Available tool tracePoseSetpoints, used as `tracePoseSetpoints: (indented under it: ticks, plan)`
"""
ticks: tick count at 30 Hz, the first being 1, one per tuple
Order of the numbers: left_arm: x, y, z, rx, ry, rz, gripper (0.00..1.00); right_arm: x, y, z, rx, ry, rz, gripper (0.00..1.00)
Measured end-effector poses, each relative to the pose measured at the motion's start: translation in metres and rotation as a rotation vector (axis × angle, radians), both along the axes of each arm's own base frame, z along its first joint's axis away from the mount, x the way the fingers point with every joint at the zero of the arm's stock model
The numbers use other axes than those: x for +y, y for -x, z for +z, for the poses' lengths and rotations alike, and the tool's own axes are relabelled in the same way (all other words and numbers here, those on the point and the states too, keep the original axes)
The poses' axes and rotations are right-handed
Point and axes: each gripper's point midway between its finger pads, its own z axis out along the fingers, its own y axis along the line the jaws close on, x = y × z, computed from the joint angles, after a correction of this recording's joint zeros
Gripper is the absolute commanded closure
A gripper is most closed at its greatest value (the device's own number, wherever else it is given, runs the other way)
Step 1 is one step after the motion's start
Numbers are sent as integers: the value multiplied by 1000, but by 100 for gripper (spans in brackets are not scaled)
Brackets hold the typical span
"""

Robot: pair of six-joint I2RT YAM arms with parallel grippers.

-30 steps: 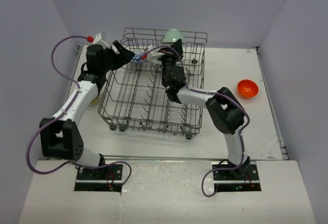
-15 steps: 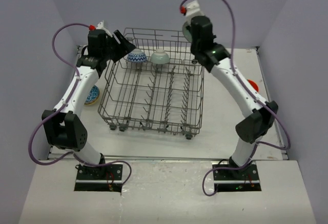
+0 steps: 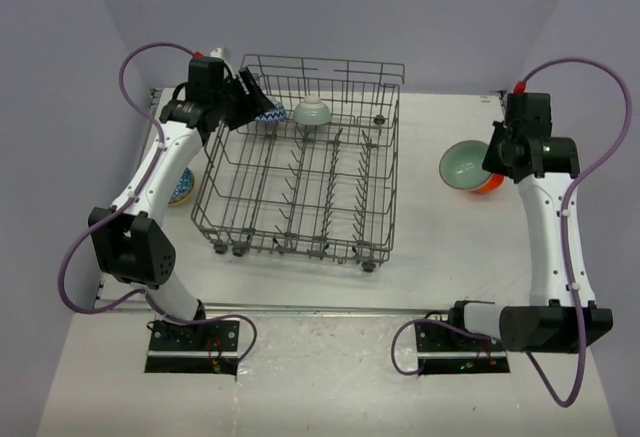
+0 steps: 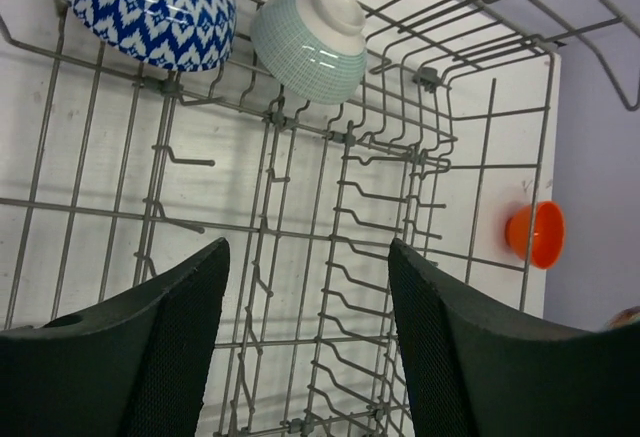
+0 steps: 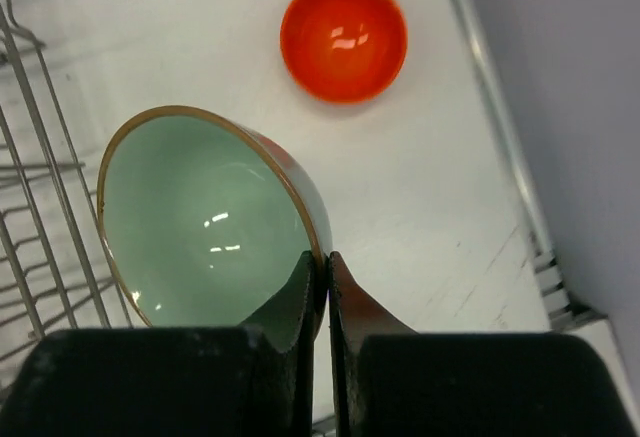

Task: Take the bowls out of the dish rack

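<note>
The grey wire dish rack (image 3: 300,172) stands mid-table. At its back left, upside down on the tines, are a blue-and-white bowl (image 3: 270,114) and a pale mint bowl (image 3: 312,110); both show in the left wrist view, the blue-and-white bowl (image 4: 150,7) and the mint bowl (image 4: 310,42). My left gripper (image 3: 250,105) is open and empty above the rack's back left corner (image 4: 305,357). My right gripper (image 3: 485,162) is shut on the rim of a second mint green bowl (image 5: 205,222), held tilted right of the rack. The orange-red bowl (image 5: 343,37) sits on the table just beyond it.
A bowl with a blue-and-white pattern (image 3: 181,185) sits on the table left of the rack, partly behind my left arm. The rack's right wall (image 5: 30,157) is close to the held bowl. The table's right edge (image 3: 530,217) is near the orange-red bowl.
My right arm has swung from above the rack's back right out to the right, carrying the mint bowl down next to the orange-red bowl. My left gripper has shifted slightly right.
</note>
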Motion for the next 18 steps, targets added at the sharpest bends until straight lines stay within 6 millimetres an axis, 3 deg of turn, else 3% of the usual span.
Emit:
tracePoseSetpoints:
  ticks: [6,9,12,18]
  plan:
    - [4,5,-8,25,-41,-8,34,-5,44,-101,236,-212,-117,100]
    - [5,7,-10,34,-45,-6,34,-17,65,-135,315,-285,-215,100]
    - [6,6,-14,48,-55,0,33,-25,73,-150,333,-330,-283,100]
    - [4,-8,-37,104,-83,17,32,-37,60,-160,298,-347,-325,100]
